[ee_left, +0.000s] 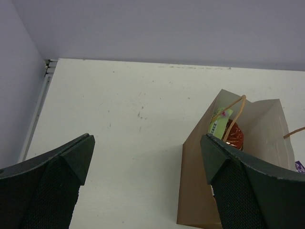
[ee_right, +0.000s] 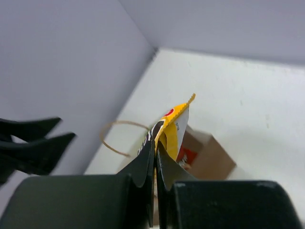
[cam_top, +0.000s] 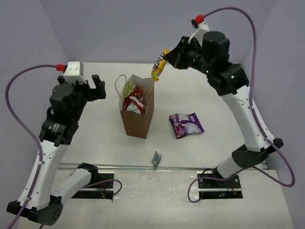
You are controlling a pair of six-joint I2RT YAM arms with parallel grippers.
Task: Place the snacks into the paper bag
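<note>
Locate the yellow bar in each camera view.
Top external: yellow bar upper centre, by the top right corner of the paper bag.
Left wrist: not in view.
Right wrist: centre, pinched between the right fingers.
Shared landmark: the paper bag, in all three views.

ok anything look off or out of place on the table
Only a small grey crumpled scrap at the near edge of the table, apart from everything; it looks like litter, not a snack. The paper bag stands upright, and the purple packet lies flat to its right, not spilled.
</note>
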